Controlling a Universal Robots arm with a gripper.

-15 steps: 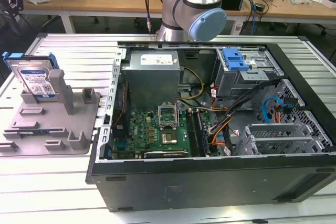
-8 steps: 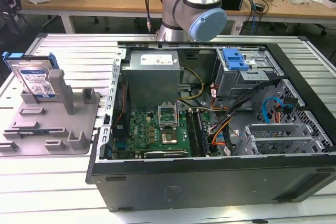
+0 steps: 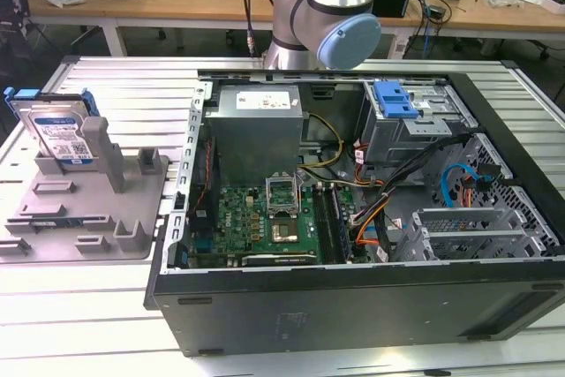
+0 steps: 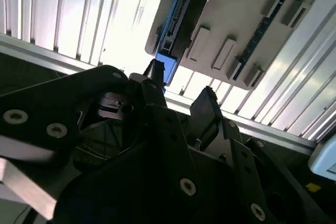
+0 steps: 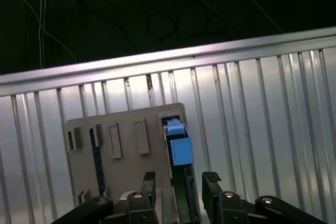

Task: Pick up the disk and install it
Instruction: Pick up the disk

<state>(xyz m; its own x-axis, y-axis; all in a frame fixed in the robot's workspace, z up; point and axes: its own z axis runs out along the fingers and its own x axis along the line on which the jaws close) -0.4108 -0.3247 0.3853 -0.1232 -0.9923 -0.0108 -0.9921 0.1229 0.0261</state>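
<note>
At the fixture tray's far corner: the disk stands on edge in a slot of the grey moulded fixture tray. Its label faces outward and its blue carrier rail frames it.
Place in the scene: the tray sits at the exterior view's left on the ribbed metal table, just beside the open computer case.
Disk from the wrist: in both wrist views it shows edge-on, the blue end of the rail toward the camera.
Gripper: the gripper is spread wide and empty. In the first wrist view one fingertip lies to each side of the disk's line, and they look clear of it rather than touching.
Arm: the robot arm rises behind the case.
Inside the case: a drive cage with a blue latch sits toward the exterior view's right. Loose cables run beside it, and the motherboard lies near the middle.
Risk, misalignment: if the fingers are off-centre, one tip could land on the rail's edge or on a tray post instead of passing down the disk's faces.
Risk, grip: closing on the plastic rail alone rather than the metal body would probably let the disk tilt or slip.
Risk, extraction: a pull that is not straight along the slot could bind the disk and drag the light tray up with it.
Risk, cables: the wiring near the cage could snag a carried disk.
</note>
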